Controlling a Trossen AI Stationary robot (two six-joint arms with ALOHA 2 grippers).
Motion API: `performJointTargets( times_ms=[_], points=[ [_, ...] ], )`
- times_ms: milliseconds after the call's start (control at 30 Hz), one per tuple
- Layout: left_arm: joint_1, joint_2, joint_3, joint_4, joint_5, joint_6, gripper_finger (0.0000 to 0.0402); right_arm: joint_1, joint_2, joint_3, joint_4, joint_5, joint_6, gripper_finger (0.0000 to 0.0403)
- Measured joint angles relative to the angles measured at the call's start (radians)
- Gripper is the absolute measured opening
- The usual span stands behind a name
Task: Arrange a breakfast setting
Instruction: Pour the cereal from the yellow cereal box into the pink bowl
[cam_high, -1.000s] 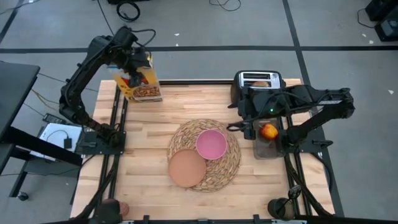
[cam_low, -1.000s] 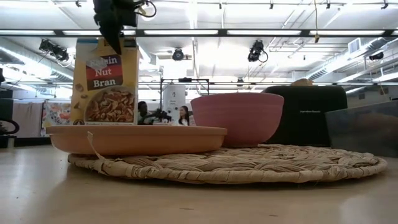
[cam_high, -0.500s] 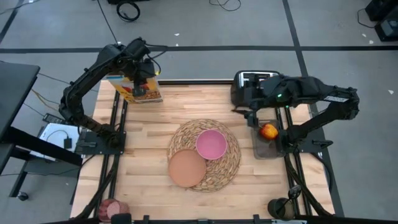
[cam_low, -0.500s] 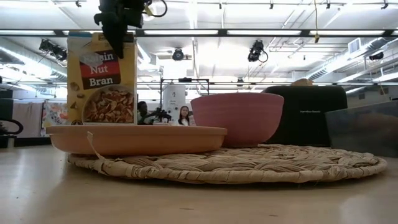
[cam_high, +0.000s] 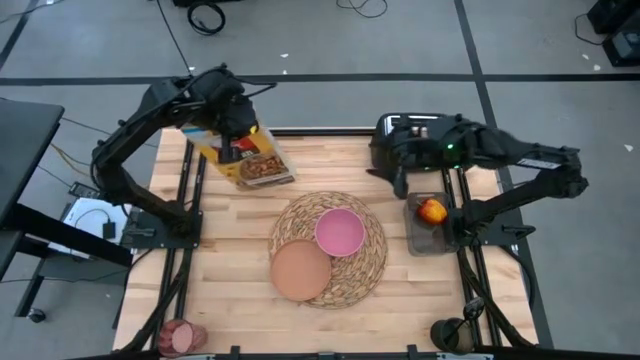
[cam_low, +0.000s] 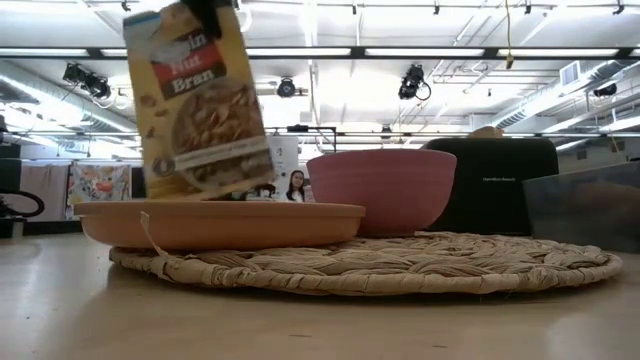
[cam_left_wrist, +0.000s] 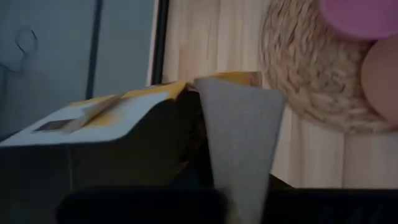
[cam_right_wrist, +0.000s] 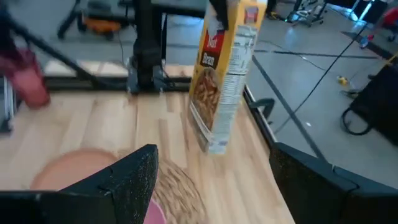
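Observation:
My left gripper (cam_high: 232, 128) is shut on a yellow Raisin Nut Bran cereal box (cam_high: 248, 160), which hangs tilted above the table's far left; the box (cam_low: 200, 100) also shows in the low view. The breakfast setting lies mid-table: a round straw placemat (cam_high: 328, 250) carries a pink bowl (cam_high: 340, 231) and a tan-brown plate (cam_high: 300, 270). A red apple (cam_high: 432, 211) sits in a clear container (cam_high: 428, 240) at the right. A pinkish-red tumbler (cam_high: 180, 337) stands at the near left corner. My right gripper (cam_high: 400, 182) is open beside the black toaster (cam_high: 395, 135). My left gripper holds the cereal box by its top end (cam_right_wrist: 219, 18), coming from above with fingers pointing down. The box's top flaps (cam_left_wrist: 239, 143) stand open by the fingers; which flap is pinched is hidden by the gripper. The box hangs below, tilted, clear of the table.
The toaster stands at the far right with my right arm over it. Dark frame rails run along the table's left (cam_high: 185, 220) and right (cam_high: 462, 260) sides. Bare wood (cam_high: 240, 230) lies between the box and the placemat.
My left gripper has shut on the box's top and carried it up, toward the table's right and near edges and the placemat. The box, upright a second ago, now hangs tipped. My right gripper has drawn from beside the apple container toward the far edge, staying open.

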Motion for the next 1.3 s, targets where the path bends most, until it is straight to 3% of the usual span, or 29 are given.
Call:
performJointTargets(
  times_ms=[167, 400, 567, 733, 900, 1300],
  points=[
    [-0.073, 0.0, 0.082, 0.001, -0.012, -0.049, 0.0001, -0.024, 0.063, -0.116, 0.151, -0.011, 0.074, 0.0332],
    [-0.168, -0.001, 0.185, -0.032, -0.028, -0.117, 0.0001, -0.086, 0.206, -0.126, 0.316, 0.038, 0.045, 0.0336],
    [-0.243, -0.001, 0.227, -0.032, -0.027, -0.17, 0.0001, -0.13, 0.289, -0.125, 0.44, -0.121, -0.008, 0.0323],
    [-0.306, 0.0, 0.23, -0.05, -0.047, -0.22, 0.0001, -0.173, 0.351, -0.125, 0.529, -0.277, 0.007, 0.035],
    [-0.354, 0.0, 0.23, -0.047, -0.082, -0.248, 0.0001, -0.195, 0.406, -0.125, 0.559, -0.363, 0.037, 0.0394],
    [-0.401, 0.0, 0.23, -0.045, -0.126, -0.3, 0.0002, -0.2, 0.521, -0.125, 0.692, -0.474, 0.068, 0.0399]
  ],
)
